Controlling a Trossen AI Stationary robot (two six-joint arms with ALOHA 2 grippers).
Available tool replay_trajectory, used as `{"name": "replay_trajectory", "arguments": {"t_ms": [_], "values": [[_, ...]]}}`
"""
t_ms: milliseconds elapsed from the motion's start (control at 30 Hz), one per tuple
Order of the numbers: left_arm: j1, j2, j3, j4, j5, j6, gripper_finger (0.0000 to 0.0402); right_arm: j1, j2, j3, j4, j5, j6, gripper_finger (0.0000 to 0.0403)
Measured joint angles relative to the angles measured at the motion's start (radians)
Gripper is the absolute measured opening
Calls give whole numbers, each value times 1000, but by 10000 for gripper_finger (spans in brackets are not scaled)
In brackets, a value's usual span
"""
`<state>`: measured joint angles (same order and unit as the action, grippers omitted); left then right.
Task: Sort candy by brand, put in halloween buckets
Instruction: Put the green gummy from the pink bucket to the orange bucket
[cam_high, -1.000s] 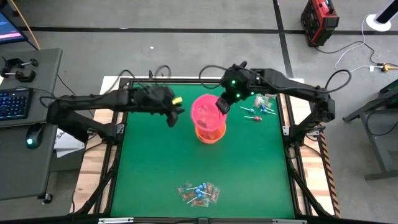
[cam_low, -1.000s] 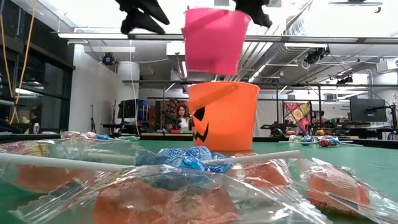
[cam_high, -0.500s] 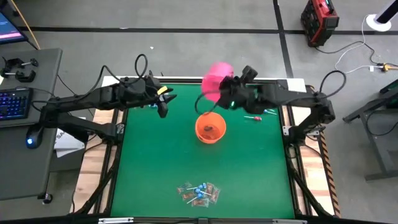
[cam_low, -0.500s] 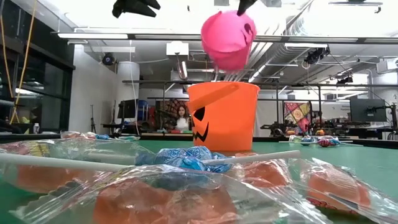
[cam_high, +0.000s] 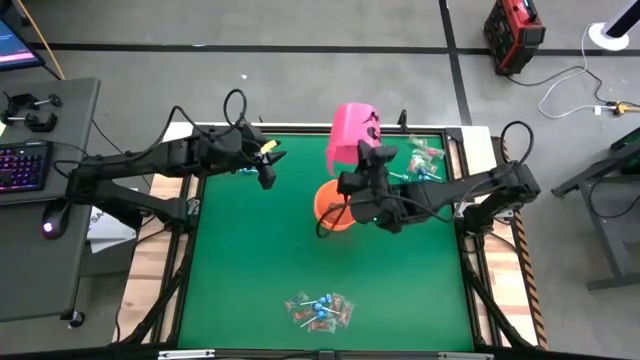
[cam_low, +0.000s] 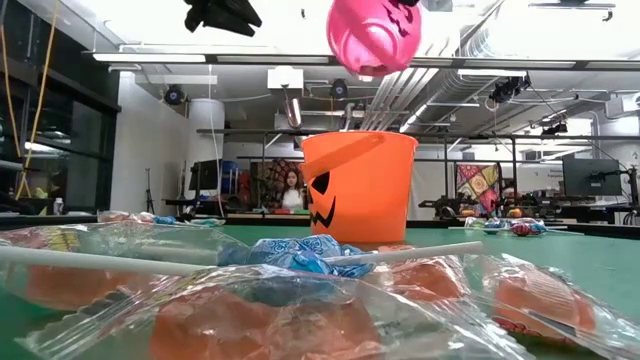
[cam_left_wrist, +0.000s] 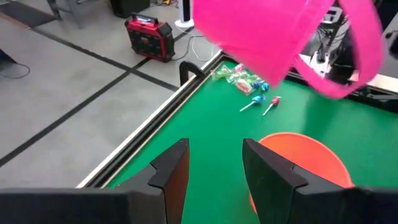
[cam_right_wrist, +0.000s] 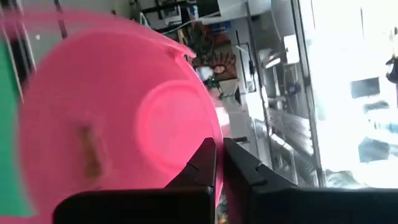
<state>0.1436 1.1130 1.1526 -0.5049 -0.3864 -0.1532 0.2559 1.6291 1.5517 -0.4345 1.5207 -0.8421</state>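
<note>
On the left, the left gripper (cam_high: 266, 170) hangs above the far left part of the bench (cam_high: 250, 270), jaws released and holding nothing. Just right of it the orange bucket (cam_high: 336, 206) stands upright on the green surface; what lies inside it cannot be told. Above and a little behind it, the pink bucket (cam_high: 351, 131) hangs tipped in the air — the right gripper (cam_right_wrist: 218, 163) has its jaws clenched on the rim. Inside the pink bucket, one small brownish piece (cam_right_wrist: 91, 150) clings to the wall.

A second ago the pink bucket hung just above the orange one; now it is lifted higher and tilted, and the right arm has swung nearer the bench's middle.

Loose candy (cam_high: 420, 166) lies at the far right corner, and another heap of candy (cam_high: 320, 310) sits at the near edge — both well apart from either pair of jaws.
</note>
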Motion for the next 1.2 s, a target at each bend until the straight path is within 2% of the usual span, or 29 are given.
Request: {"name": "replay_trajectory", "arguments": {"t_ms": [67, 133, 233, 533, 667, 767, 867, 1000, 1067, 1200], "values": [[0, 1, 0, 2, -10, 9, 140, 12, 0, -3, 4, 44, -44, 0], [0, 0, 0, 9, -20, 24, 140, 22, 0, -2, 22, 23, -35, 0], [0, 0, 0, 21, -29, 44, 140, 20, 0, -2, 13, 6, -122, 0], [0, 0, 0, 35, -30, 60, 140, -23, 7, -2, 36, -87, 0, 0], [0, 0, 0, 33, -23, 58, 140, -46, -5, -2, 85, -60, 42, 0], [-5, 0, 0, 19, 45, 50, 140, -73, -50, -1, 136, -198, 174, 0], [-23, 0, 0, -46, 78, 30, 140, -134, -76, 1, 111, -390, 401, 0], [-65, -22, 0, -129, 91, -44, 140, -269, -84, -1, -32, -794, 884, 0], [-102, -52, 0, -122, 104, -76, 140, -335, -80, -1, -107, -958, 1060, 0], [-179, -131, 0, -49, 88, -112, 140, -403, -32, -1, -90, -1201, 1188, 0]]}}
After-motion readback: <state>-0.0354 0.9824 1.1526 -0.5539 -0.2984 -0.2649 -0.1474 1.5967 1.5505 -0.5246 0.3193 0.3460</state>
